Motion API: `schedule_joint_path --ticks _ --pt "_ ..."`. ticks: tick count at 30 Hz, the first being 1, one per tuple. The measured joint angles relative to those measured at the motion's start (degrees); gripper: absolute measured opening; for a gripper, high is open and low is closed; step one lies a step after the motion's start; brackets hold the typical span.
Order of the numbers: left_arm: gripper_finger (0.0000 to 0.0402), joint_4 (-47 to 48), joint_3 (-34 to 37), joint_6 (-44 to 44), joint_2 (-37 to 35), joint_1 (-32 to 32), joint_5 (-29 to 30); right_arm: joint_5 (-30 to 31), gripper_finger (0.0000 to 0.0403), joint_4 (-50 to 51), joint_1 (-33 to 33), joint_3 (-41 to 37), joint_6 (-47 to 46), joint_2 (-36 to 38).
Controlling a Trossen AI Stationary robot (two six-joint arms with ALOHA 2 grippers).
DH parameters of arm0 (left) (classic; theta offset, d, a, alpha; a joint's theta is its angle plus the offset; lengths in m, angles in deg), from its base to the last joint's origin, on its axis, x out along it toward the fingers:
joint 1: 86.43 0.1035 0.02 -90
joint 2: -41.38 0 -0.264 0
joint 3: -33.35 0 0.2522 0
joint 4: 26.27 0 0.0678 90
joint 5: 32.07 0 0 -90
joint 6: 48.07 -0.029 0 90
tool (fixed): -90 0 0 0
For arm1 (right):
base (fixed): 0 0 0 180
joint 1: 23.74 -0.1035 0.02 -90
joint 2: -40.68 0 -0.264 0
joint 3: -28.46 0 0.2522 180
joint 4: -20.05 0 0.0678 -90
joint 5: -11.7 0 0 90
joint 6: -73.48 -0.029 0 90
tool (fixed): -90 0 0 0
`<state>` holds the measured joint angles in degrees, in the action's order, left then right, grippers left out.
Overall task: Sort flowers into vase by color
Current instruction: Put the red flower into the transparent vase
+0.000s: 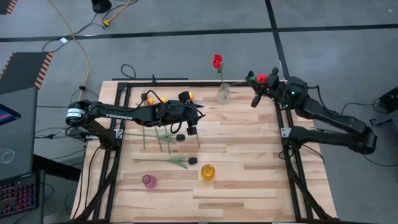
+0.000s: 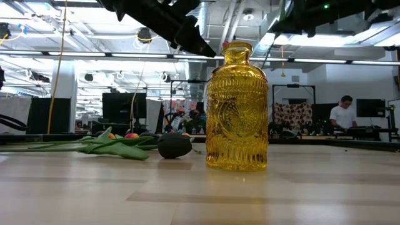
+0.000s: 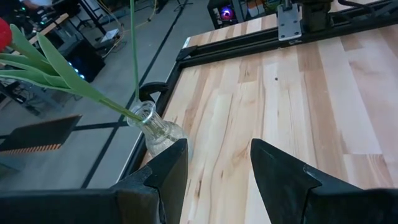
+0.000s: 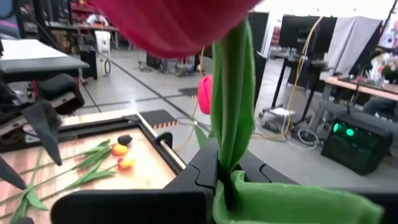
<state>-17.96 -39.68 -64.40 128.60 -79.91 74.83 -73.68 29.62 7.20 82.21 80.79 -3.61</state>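
The right claw (image 1: pixel 256 94) is pinched on the stem of a red tulip (image 1: pixel 262 78), which it holds above the counter's far right corner, just beside the clear vase (image 1: pixel 223 93). In the right wrist view the green stem (image 4: pixel 231 118) runs up between the fingers to the red head at the frame top.

The left claw (image 1: pixel 191 119) hangs over the counter's middle with its fingers (image 3: pixel 163 177) spread and nothing between them. It points toward the clear vase (image 3: pixel 157 129).

Status of the sort, as a judgement:
- Done: the clear vase at the far edge holds red tulips (image 1: pixel 217 61).
- In hand: one more red tulip, apparently bound for the same vase.
- Left: several tulips lie loose on the counter (image 1: pixel 249 162). Yellow-orange heads (image 1: pixel 186 96) lie under the left arm; a black head (image 1: pixel 193 160) lies beside the yellow vase (image 1: pixel 207 172), and another black one (image 1: pixel 180 137) lies near the left claw.
- The yellow vase and the pink vase (image 1: pixel 149 181), both near the front edge, show no stems in them.

The task appears to be at an early-to-middle stage.
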Motion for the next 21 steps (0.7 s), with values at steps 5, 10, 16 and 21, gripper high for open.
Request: schedule_joint_path --ticks 5,10,16,21 --pt "0.0165 0.02 0.00 0.11 0.00 0.00 -0.02 -0.02 0.0046 1.35 0.02 1.70 0.01 -2.70" --pt "0.0165 0.02 0.00 0.89 0.00 0.00 -0.04 -0.11 0.0046 1.34 0.02 1.88 -0.11 -6.61" --pt "0.0165 0.04 0.00 1.15 0.00 -0.02 -0.02 -0.11 0.0046 -0.16 0.02 1.88 -0.22 -10.42" --pt "0.0165 0.04 0.00 1.11 0.00 0.00 -0.02 -0.11 0.0046 -2.67 0.02 1.88 -0.24 -12.23"
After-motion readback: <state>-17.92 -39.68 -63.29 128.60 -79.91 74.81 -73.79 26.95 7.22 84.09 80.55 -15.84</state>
